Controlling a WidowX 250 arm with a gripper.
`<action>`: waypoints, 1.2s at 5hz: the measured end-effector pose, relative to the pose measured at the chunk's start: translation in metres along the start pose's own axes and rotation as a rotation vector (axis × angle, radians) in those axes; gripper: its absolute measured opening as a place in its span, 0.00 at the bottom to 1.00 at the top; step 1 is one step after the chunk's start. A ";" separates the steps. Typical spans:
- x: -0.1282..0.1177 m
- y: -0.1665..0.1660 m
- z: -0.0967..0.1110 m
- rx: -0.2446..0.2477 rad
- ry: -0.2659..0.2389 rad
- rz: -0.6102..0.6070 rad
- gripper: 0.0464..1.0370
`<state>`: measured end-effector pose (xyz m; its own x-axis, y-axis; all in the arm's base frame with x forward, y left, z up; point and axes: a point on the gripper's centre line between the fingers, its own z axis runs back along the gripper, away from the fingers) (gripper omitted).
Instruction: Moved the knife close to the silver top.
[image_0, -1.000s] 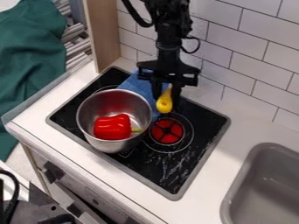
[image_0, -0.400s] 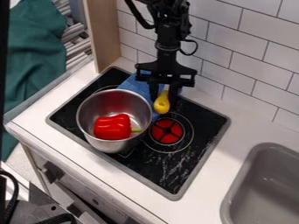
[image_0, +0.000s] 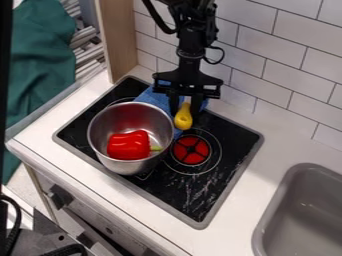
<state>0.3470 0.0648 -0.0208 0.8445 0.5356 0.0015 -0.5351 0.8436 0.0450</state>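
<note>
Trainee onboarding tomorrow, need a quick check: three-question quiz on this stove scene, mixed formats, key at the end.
1. What lies inside the metal pot?
a) a folded towel
b) a red bell pepper
c) a lemon
2. True or false: the blue cloth lies in the sink.
3. Fill in the colour: the gripper holds a ____ object.

Key: 1 b; 2 false; 3 yellow
</note>
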 end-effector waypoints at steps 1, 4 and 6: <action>0.000 -0.002 0.002 -0.008 0.012 -0.001 0.32; 0.000 -0.005 0.006 -0.019 0.031 0.001 0.71; -0.002 -0.010 0.005 -0.059 0.039 -0.088 0.97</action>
<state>0.3507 0.0555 -0.0167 0.8872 0.4597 -0.0385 -0.4605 0.8875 -0.0156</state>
